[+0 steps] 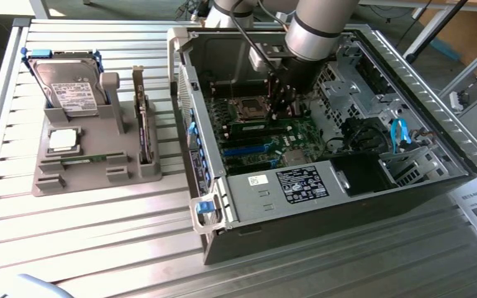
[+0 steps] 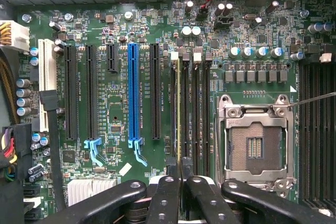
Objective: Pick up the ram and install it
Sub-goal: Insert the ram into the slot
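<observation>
the arm reaches down into the open computer case [image 1: 404, 68], which lies on its side on the ribbed metal worktop [image 1: 97, 230]. the hand [image 1: 287, 110] hangs over the green motherboard [image 1: 292, 133], close to the processor socket [image 1: 248, 110].

in the wrist view the hand [image 2: 181, 176] is nearly closed, its two dark fingers [image 2: 167, 192] pinched narrow on the ram [image 2: 179, 114]. the ram is seen edge-on as a thin yellow-green line. it runs along the bank of long dark memory slots [image 2: 195, 114], between the blue expansion slot [image 2: 133, 93] and the empty processor socket [image 2: 255, 145]. it lines up with the slots on the blue slot's side of that bank. whether it sits in a slot or just above one, i cannot tell.

on the exterior view's left, well apart from the case, a grey holder [image 1: 56, 180] stands on the worktop. it carries a hard drive [image 1: 69, 84] propped upright at the back, a square silver processor chip [image 1: 63, 139] lying flat in front of the drive, and a dark expansion card [image 1: 143, 124] standing on edge along the side nearest the case
</observation>
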Robot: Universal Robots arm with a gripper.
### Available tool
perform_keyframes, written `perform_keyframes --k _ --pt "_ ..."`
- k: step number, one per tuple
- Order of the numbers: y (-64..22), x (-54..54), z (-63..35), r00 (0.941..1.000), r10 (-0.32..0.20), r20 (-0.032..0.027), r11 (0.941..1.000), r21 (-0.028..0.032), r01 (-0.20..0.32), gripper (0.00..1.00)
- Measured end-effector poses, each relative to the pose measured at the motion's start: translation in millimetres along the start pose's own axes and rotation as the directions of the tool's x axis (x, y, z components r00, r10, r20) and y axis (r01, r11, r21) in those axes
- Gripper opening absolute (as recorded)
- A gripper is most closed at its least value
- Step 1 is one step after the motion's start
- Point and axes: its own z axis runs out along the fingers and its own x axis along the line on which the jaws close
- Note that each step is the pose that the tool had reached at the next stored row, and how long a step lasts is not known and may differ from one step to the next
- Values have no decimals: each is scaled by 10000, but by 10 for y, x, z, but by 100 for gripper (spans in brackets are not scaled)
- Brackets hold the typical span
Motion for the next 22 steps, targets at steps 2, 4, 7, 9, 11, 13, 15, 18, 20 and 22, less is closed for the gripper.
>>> perform_keyframes --k 2,4,7,9,11,13,15,18,20,22 --pt "1 0 0 10000 -5 1 10000 9 5 12" --pt "2 0 4 10000 -18 0 10000 16 18 12" --pt "1 0 4 10000 -31 -1 10000 18 31 12" --pt "2 0 4 10000 -44 -2 10000 21 44 12" --pt "2 0 5 10000 -58 -2 10000 27 58 12" --pt "2 0 6 10000 -71 -3 10000 32 71 12" --pt "2 2 7 10000 -84 -3 10000 36 84 12" --pt "8 5 9 10000 -84 -4 10000 38 84 12" --pt "7 4 13 10000 -84 -4 10000 41 84 12" --pt "7 4 17 10000 -84 -4 10000 44 84 12"
